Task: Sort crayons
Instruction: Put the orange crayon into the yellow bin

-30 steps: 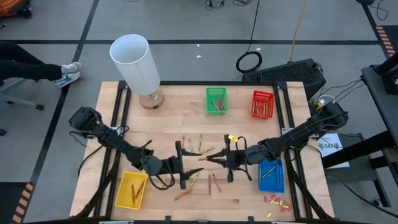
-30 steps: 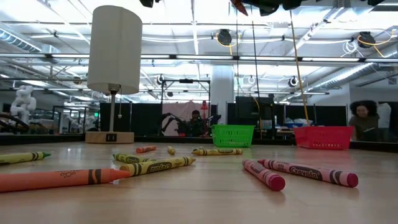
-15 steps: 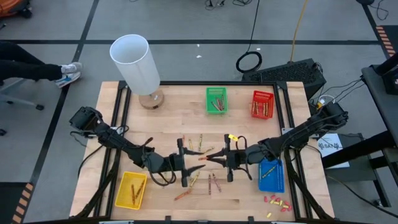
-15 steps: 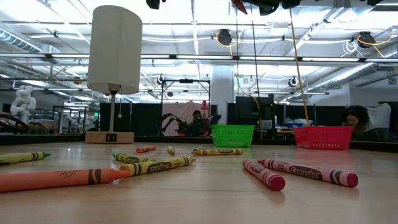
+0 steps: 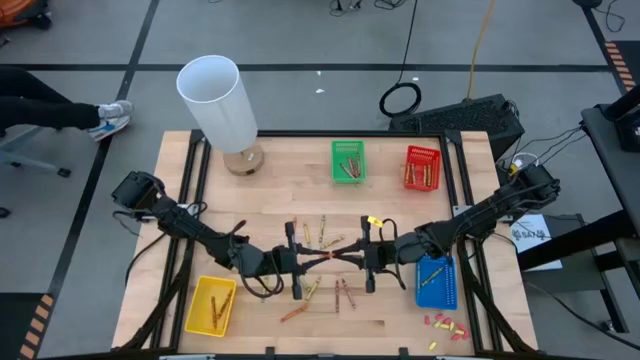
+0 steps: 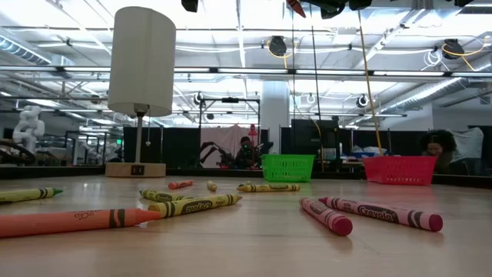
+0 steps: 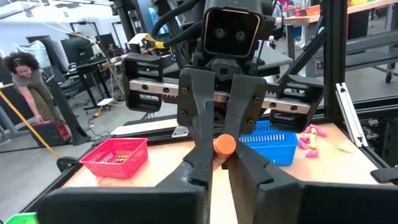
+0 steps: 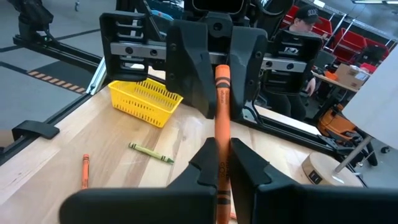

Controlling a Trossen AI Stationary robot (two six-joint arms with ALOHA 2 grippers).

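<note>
Over mid-table, my right gripper (image 5: pixel 352 257) is clamped on an orange crayon (image 8: pixel 221 121), and my left gripper (image 5: pixel 303 261) is pinched onto its far end. Both hold one stick; if either pulls off-axis, it could snap or slip and drop among the loose crayons (image 5: pixel 322 232).

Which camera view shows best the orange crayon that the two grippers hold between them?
The right wrist view: the orange crayon shows along its length, running from the right gripper to the left gripper. The left wrist view shows only its round end; the high view, a thin line; the low view, nothing.
</note>
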